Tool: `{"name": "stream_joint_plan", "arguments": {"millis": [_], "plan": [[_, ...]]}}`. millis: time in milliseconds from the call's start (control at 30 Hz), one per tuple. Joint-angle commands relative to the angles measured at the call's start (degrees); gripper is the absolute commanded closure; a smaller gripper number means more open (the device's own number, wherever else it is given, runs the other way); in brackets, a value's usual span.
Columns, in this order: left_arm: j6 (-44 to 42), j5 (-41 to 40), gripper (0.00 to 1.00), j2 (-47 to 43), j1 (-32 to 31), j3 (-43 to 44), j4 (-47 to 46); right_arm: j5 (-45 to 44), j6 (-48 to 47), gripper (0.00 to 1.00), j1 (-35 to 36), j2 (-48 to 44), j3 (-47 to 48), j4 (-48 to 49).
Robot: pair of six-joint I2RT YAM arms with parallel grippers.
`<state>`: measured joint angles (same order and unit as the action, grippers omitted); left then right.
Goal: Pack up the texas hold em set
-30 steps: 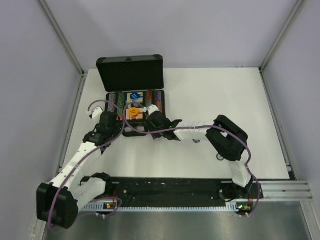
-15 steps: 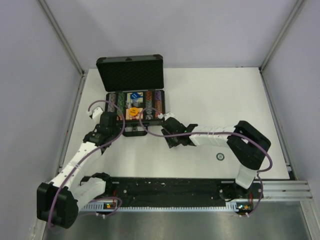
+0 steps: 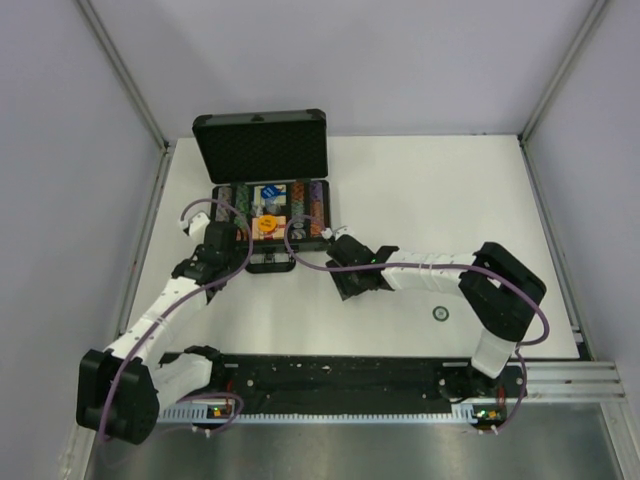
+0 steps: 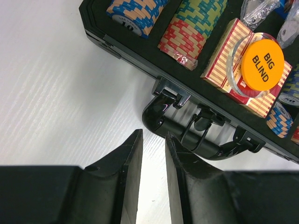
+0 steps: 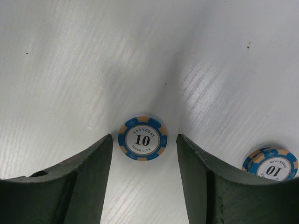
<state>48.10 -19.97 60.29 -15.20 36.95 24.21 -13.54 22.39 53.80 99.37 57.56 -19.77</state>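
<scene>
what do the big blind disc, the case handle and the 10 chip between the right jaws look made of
Big blind disc: opaque orange face inside a clear rim, likely acrylic or similar plastic. Case handle: glossy black with sharp highlights, probably moulded plastic. 10 chip: matte blue and tan edge, white printed centre; clay composite or plastic, cannot tell which.

Bare table [image 3: 450, 200] right of briefcase [image 3: 262, 145]
</scene>
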Motion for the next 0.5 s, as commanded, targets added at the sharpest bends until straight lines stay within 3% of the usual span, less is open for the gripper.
{"name": "stream_joint_plan", "arguments": {"millis": [0,233,467], "plan": [[-0.02,-0.51,0.68,0.35,0.35,0.93,-2.5,2.55,0.98,0.43,-0.63,2.31,-0.52,-7.04],[-0.37,-0.43,0.67,0.53,0.61,1.02,-2.67,2.73,0.9,0.62,-1.16,4.51,0.18,-7.65],[-1.16,-0.34,0.67,0.79,0.96,1.55,-2.85,-2.88,1.16,0.63,-1.5,2.67,2.9,-10.55]]}}
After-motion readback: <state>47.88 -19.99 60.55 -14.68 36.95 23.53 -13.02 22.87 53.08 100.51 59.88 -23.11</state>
